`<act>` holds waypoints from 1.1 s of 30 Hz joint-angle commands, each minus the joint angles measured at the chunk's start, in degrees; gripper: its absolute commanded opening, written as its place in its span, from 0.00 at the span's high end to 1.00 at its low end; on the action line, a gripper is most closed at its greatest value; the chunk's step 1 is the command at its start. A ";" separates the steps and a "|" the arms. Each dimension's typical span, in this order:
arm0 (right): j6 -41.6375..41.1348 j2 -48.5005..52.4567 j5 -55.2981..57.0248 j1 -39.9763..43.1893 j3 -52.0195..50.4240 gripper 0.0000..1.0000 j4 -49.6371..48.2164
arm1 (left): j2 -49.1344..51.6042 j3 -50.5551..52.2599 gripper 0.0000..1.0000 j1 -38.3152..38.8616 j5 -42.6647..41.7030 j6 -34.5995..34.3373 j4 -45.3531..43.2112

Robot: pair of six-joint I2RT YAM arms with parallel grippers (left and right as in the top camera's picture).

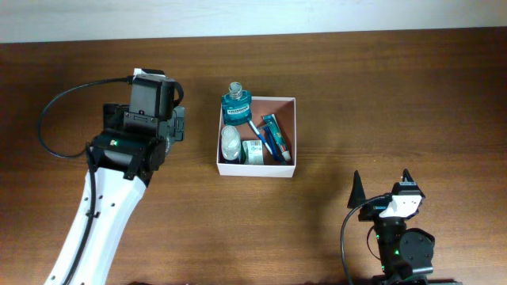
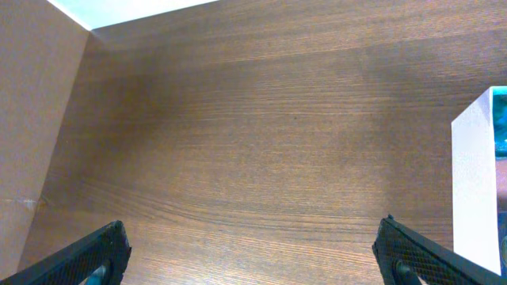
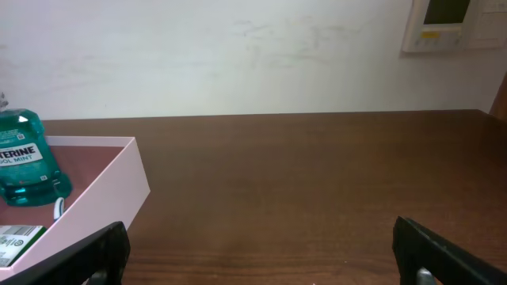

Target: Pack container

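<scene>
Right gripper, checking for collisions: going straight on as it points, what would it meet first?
Ahead of the right gripper lies only bare table; the way looks free. The box sits left, probably clear.

Soft, even indoor light, pale wall [image 3: 238,63] bright in the right wrist view, dark table [image 1: 396,95] with mild sheen, overhead sharp.
</scene>
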State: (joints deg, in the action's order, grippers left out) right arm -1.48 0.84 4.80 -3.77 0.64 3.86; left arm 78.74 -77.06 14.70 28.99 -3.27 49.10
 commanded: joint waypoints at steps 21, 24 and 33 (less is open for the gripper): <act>0.17 -0.59 -0.74 0.57 -0.33 0.01 0.46 | -3.52 -0.79 0.01 -0.13 0.79 -0.13 0.04; 0.17 -0.59 -0.74 0.57 -0.33 0.01 0.46 | -9.62 -0.79 0.00 -0.13 0.81 -0.13 0.04; 0.17 -0.59 -0.74 0.57 -0.33 0.01 0.46 | -31.08 -0.79 0.01 -0.13 0.81 -0.13 0.09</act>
State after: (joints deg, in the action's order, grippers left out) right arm -1.45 0.84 4.80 -3.77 0.64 3.88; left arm 54.61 -77.06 14.70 29.02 -3.27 49.08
